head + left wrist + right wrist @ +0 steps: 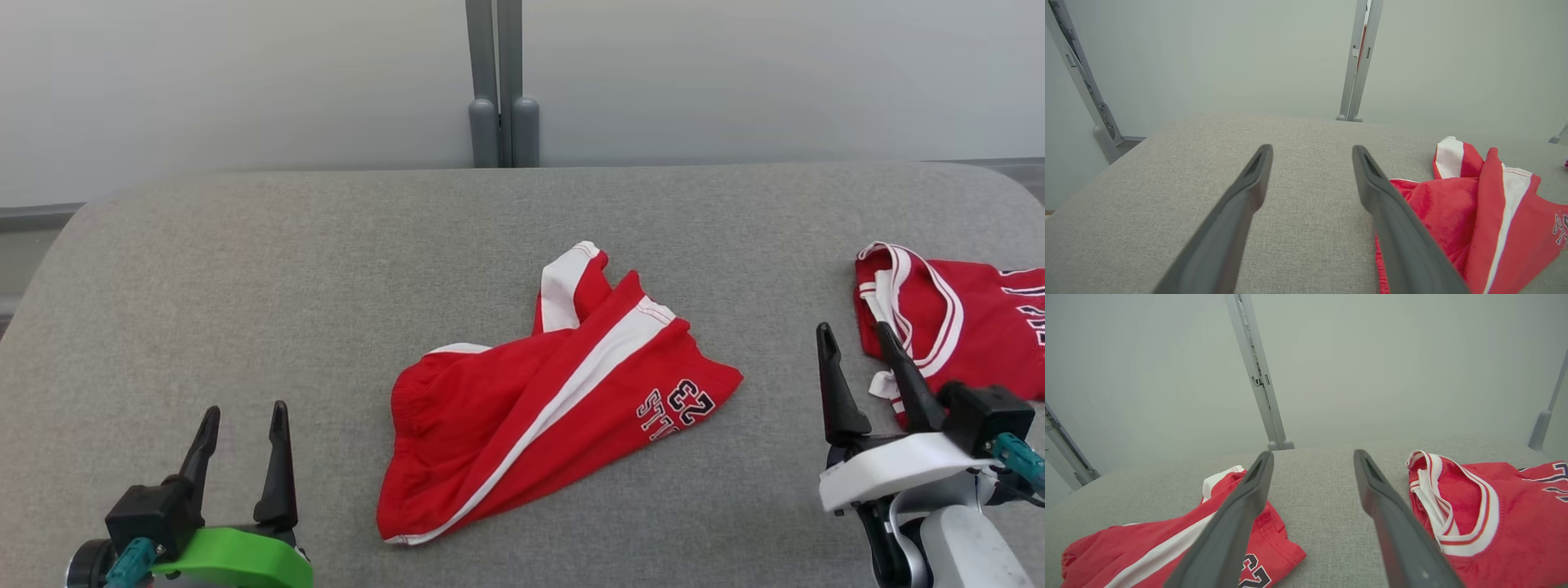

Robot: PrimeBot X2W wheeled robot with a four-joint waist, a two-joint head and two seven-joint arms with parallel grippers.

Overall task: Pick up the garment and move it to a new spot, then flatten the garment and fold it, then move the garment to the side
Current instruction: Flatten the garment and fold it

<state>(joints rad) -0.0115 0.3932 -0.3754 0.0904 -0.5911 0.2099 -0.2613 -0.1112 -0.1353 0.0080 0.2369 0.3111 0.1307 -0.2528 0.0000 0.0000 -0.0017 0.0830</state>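
Note:
The garment [539, 408], red shorts with a white side stripe and dark lettering, lies loosely crumpled in the middle of the grey padded table [326, 261]. One leg is folded up toward the far side. My left gripper [241, 425] hovers open at the lower left, apart from the shorts, nothing between its fingers [1241, 204]. In the left wrist view the garment [1474, 212] lies to the right of the open left gripper [1312, 151]. My right gripper [853, 335] stands open at the lower right, between the shorts [1167, 547] and a red jersey, holding nothing.
A red jersey [955, 318] with white-trimmed neck lies at the table's right edge, just beyond my right fingers, and shows as well in the right wrist view [1486, 514]. A grey post [502, 90] rises behind the table against a pale wall.

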